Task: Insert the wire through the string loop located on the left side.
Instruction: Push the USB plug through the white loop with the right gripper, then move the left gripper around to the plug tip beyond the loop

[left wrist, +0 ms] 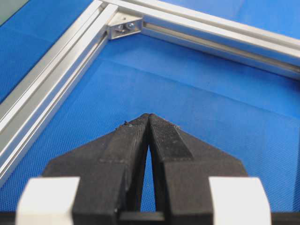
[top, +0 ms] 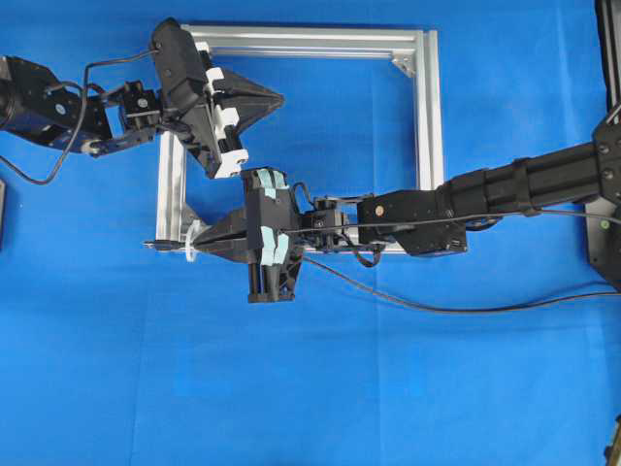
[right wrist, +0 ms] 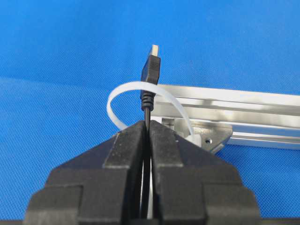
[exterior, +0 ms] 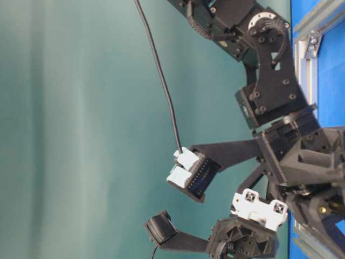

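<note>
My right gripper point(right wrist: 149, 123) is shut on the wire point(right wrist: 147, 105) just behind its slim dark plug point(right wrist: 151, 65). The plug stands out past the fingertips, metal tip forward. The whitish string loop point(right wrist: 119, 91) arches round the wire at the plug's base and hangs off the frame's corner bracket point(right wrist: 213, 136). From overhead, the right gripper point(top: 197, 247) points left at the frame's lower left corner. The plug point(top: 157, 245) pokes out beyond the string loop point(top: 189, 256). My left gripper point(left wrist: 149, 117) is shut and empty, hovering inside the frame's upper left point(top: 277, 97).
The silver aluminium frame point(top: 425, 116) lies flat on the blue cloth, with a corner bracket point(left wrist: 124, 26) ahead of the left gripper. The wire's slack point(top: 437, 309) trails across the cloth to the right. The right arm point(top: 524, 184) crosses the frame's right rail.
</note>
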Motion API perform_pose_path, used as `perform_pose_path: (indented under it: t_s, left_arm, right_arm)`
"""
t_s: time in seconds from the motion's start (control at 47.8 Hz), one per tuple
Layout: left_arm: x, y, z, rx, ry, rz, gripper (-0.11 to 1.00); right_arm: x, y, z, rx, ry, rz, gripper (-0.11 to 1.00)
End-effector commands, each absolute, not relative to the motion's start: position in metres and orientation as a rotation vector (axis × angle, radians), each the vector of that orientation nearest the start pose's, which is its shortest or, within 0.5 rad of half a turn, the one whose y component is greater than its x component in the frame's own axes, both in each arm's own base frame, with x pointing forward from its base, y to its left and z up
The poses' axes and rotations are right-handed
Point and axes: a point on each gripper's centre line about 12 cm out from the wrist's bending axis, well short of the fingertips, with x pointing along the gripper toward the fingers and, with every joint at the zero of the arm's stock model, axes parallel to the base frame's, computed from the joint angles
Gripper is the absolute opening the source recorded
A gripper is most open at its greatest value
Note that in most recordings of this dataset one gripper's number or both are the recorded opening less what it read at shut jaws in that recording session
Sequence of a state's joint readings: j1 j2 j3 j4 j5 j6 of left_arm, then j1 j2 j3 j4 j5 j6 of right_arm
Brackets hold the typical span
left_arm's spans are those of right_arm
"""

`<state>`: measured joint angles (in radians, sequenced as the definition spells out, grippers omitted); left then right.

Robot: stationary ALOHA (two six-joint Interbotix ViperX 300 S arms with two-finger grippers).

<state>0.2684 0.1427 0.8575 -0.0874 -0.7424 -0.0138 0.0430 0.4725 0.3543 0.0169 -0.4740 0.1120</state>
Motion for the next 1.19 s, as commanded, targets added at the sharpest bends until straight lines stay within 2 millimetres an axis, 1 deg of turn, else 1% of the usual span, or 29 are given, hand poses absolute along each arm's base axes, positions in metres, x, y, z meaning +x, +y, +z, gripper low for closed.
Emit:
perform_pose_path:
  t_s: [0.0,0.167,0.314,0.502,0.691,0.9,1.026,1.172]
  left_arm:
    - [0.366,0.107,0.150,-0.098,0.193,0.331,0.00]
    - [0.360,0.107,0.148,-0.099,0.204,0.334,0.00]
    - [0.344,0.108,0.145,-0.103,0.221,0.349,0.00]
    - [0.314,0.101,0.141,-0.104,0.248,0.356,0.00]
    - [0.270,0.088,0.140,-0.105,0.263,0.358,0.00]
    - [0.233,0.077,0.138,-0.105,0.272,0.358,0.00]
    - [0.223,0.074,0.139,-0.098,0.269,0.356,0.00]
    - [0.222,0.073,0.139,-0.102,0.276,0.354,0.00]
  right_arm:
    - [0.509,0.019,0.123,0.119,0.311,0.011,0.00]
    - [0.509,0.019,0.123,0.119,0.311,0.011,0.00]
    - [0.508,0.019,0.123,0.118,0.311,0.012,0.00]
    - [0.508,0.019,0.123,0.118,0.311,0.012,0.00]
    - [0.508,0.019,0.122,0.118,0.313,0.011,0.00]
    - [0.508,0.019,0.122,0.118,0.313,0.011,0.00]
    - [0.508,0.019,0.122,0.117,0.315,0.013,0.00]
    - [0.508,0.019,0.122,0.118,0.313,0.011,0.00]
